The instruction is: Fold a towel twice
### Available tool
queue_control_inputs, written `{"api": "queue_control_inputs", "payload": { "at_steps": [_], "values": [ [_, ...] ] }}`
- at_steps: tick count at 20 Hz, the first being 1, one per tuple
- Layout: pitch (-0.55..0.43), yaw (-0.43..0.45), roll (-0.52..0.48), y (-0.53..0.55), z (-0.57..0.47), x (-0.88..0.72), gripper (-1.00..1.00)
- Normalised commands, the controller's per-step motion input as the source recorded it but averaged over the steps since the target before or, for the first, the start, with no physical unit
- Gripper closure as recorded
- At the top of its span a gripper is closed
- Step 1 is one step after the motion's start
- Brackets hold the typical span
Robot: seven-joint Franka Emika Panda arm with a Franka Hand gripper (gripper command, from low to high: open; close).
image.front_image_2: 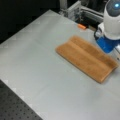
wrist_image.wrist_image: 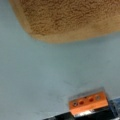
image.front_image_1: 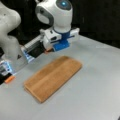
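One gripper (image.front_image_1: 60,45) hangs off the towel (image.front_image_1: 53,77), above the bare table beside the towel's long side, near one corner; nothing is in it. Whether its jaws stand wide or narrow I cannot tell, since the blue housing hides the fingertips in both front views and the wrist view shows none.

From the gripper the towel lies toward a front view's bottom left, and toward the top of the wrist view, where only a rounded terry corner (wrist_image.wrist_image: 67,21) shows. The towel lies flat on the table (image.front_image_1: 100,85) as a long narrow strip (a ridge along its length suggests layers stacked, so one fold looks done). Its long axis runs across in front of the gripper, so the gripper faces a long side near a corner, not a short end. In a front view the towel (image.front_image_2: 86,58) has that near corner at the view's right, close under the gripper (image.front_image_2: 108,45).

Off the towel's long side, an orange block (wrist_image.wrist_image: 88,101) sits at the table's edge.
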Motion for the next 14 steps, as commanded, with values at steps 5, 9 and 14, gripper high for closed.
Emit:
{"api": "queue_control_inputs", "payload": {
  "at_steps": [5,9,14],
  "values": [
    [0.046,-0.079,-0.23,0.12,0.06,0.48,-1.0],
    [0.07,0.017,-0.254,0.08,0.05,0.55,-1.0],
    [0.099,0.069,-0.238,0.05,0.08,0.57,-1.0]
  ]
}}
